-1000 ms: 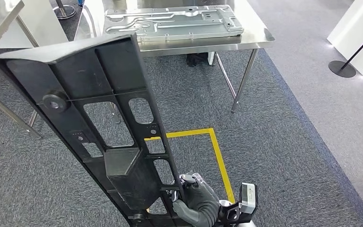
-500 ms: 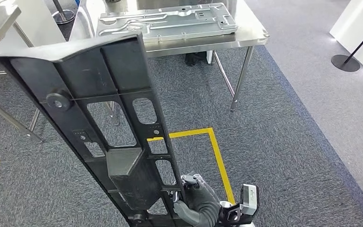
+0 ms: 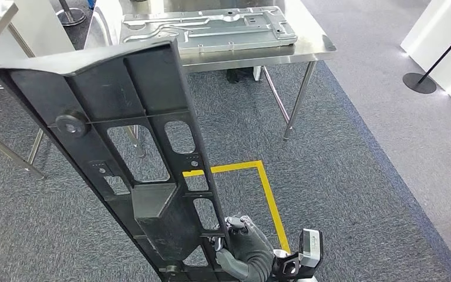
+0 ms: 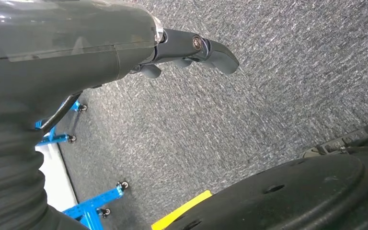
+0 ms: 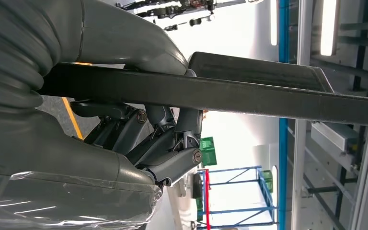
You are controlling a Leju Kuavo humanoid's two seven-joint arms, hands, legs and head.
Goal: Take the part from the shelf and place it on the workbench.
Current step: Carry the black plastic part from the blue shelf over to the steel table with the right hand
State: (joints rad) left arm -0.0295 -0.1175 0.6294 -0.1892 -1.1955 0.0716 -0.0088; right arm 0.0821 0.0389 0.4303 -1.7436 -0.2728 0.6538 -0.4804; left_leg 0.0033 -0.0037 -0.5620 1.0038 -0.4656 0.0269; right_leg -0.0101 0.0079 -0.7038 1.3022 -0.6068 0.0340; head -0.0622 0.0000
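- Right hand (image 3: 243, 247): fingers wrapped around the lower edge of the black ribbed plastic panel (image 3: 135, 147), holding it upright and tilted.
- Left hand (image 4: 124, 43): holds nothing; fingers extended above the grey carpet (image 4: 249, 105).
- Panel: raised above the carpet, near the stainless workbench (image 3: 311, 50).
- Workbench: carries a grey stamped metal plate (image 3: 211, 26).
- Yellow floor tape (image 3: 270, 194): on the carpet below the panel.

We can read no text, label, brand, number or sign in any of the views. The black part (image 3: 135, 158) shows bare ribs and cut-outs with no lettering we can make out, and the metal plate (image 3: 208, 26) on the tabletop (image 3: 305, 50) carries no marking that we can read. The yellow line (image 3: 270, 200) on the carpet is plain tape without words.
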